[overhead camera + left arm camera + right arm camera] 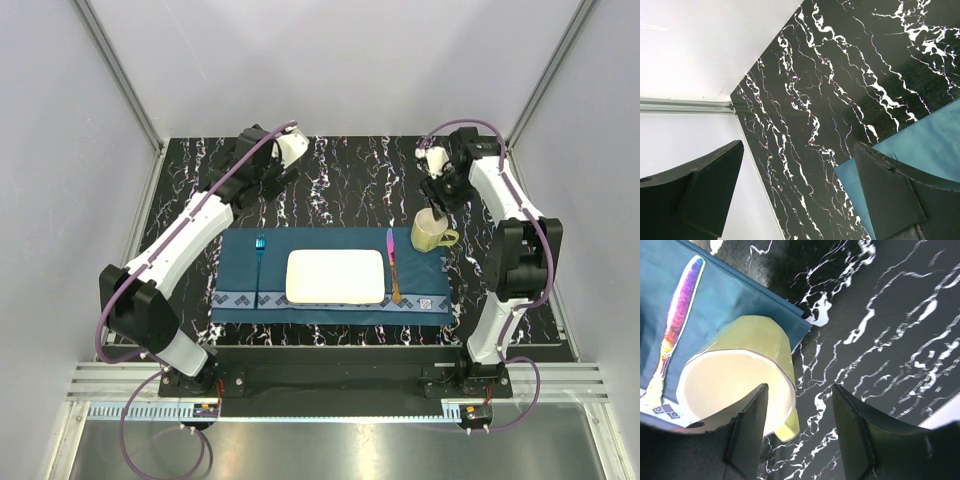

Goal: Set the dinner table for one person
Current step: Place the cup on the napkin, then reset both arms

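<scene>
The black, white-veined marble dinner table filled the middle of the overhead view, with a dark blue cloth placemat on its lower half. At centre right, the right gripper stood unclenched, jaws astride the rim of a yellow-green ceramic mug. At upper left, the left gripper gaped wide, holding nothing.

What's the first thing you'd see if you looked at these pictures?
A white plate sits in the middle of a blue placemat on the black, white-veined dinner table. At the mat's far right corner stands a yellow-green mug, with the right pincer open over its rim. A rainbow knife lies beside the plate.
</scene>
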